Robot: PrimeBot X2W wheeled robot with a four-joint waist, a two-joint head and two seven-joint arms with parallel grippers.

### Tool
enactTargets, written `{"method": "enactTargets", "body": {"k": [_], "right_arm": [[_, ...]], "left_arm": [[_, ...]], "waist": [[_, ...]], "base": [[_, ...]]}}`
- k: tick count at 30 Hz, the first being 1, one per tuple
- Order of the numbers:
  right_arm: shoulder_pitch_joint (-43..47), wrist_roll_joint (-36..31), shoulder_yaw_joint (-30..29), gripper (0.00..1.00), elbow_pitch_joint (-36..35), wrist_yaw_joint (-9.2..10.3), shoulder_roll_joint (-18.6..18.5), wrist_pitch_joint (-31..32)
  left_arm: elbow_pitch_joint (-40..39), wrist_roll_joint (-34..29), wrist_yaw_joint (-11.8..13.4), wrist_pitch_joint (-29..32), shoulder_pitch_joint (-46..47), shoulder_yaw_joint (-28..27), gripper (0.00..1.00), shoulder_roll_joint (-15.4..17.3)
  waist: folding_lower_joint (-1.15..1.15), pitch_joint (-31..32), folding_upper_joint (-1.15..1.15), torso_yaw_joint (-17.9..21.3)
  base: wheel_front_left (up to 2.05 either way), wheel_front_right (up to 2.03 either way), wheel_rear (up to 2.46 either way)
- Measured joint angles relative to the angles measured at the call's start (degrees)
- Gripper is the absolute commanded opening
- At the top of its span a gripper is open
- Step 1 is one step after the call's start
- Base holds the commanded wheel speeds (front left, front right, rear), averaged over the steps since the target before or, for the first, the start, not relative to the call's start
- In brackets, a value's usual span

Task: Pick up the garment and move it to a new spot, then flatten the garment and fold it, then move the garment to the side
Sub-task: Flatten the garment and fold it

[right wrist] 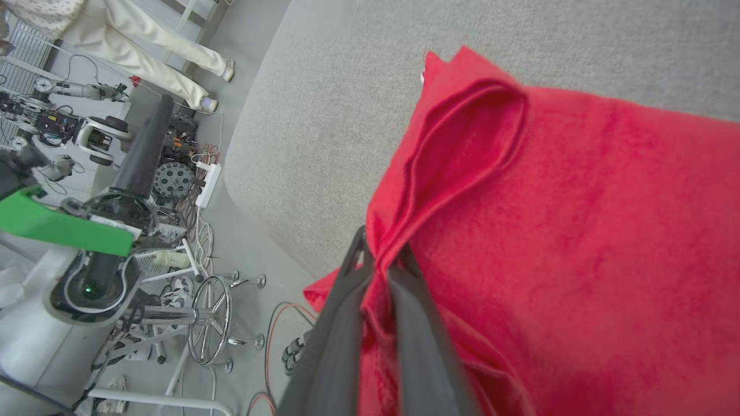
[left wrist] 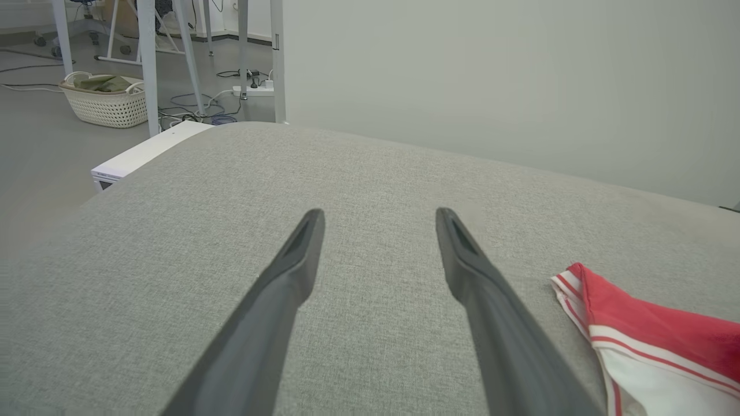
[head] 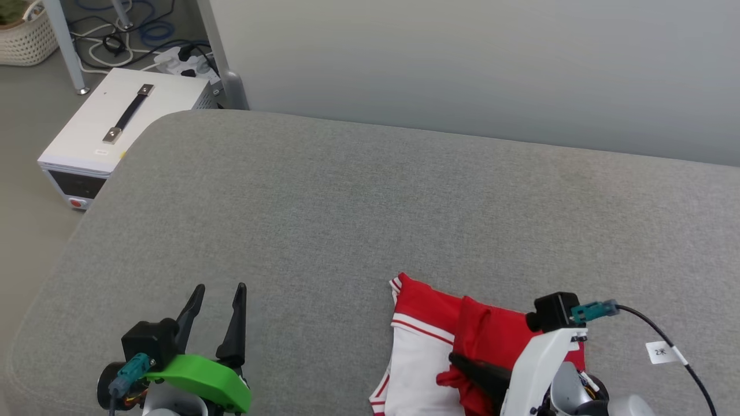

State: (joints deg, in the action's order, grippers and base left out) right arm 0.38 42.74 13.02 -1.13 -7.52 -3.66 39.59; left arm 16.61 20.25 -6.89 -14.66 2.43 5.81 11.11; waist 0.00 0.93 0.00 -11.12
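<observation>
The right gripper (right wrist: 378,257) pinches a red fold of the garment (right wrist: 578,231). Lower left, the left gripper (head: 221,289) gapes wide, empty.

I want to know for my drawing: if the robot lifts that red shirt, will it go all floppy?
Probably floppy: the garment bunches into soft folds where the right end effector pinches it. Likely light too, being thin cloth rumpled on the grey cushion. It probably won't slip, gathered tightly between the fingers.
</observation>
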Motion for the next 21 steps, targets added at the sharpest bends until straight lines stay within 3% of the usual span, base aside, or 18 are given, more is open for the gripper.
{"method": "enactTargets", "body": {"k": [7, 14, 15, 16, 21], "right_arm": [[-2.3, -3.4, 1.5, 0.00, 6.9, 0.00, 0.5, -2.1], [-6.7, -2.3, 3.0, 0.00, 14.4, 0.00, 0.6, -7.1], [-7.1, -2.2, 3.4, 0.34, 15.2, 0.00, 0.6, -7.1], [-7.5, -2.4, 3.9, 1.00, 15.9, 0.00, 0.6, -7.3], [-8.7, -1.4, 7.0, 1.00, 16.8, 0.00, 0.7, -8.9]], "left_arm": [[0.2, 0.0, 0.0, 0.0, 0.1, -0.2, 1.00, 0.0], [0.7, -0.1, -0.2, 0.0, 0.5, -0.1, 1.00, -0.6], [0.8, -0.1, -0.2, 0.0, 0.6, -0.1, 1.00, -0.6], [0.9, -0.1, -0.3, 0.0, 0.7, -0.1, 1.00, -0.6], [1.3, -0.1, -0.4, 0.0, 0.7, -0.3, 1.00, -0.7]], "waist": [[0.00, -0.7, 0.00, -2.0], [0.00, -1.9, 0.00, -3.5], [0.00, -2.0, 0.00, -3.6], [0.00, -2.1, 0.00, -3.8], [0.00, -1.9, 0.00, -4.0]], "base": [[0.00, 0.00, 0.00], [0.00, 0.00, 0.00], [0.00, 0.00, 0.00], [0.00, 0.00, 0.00], [0.00, 0.00, 0.00]]}}
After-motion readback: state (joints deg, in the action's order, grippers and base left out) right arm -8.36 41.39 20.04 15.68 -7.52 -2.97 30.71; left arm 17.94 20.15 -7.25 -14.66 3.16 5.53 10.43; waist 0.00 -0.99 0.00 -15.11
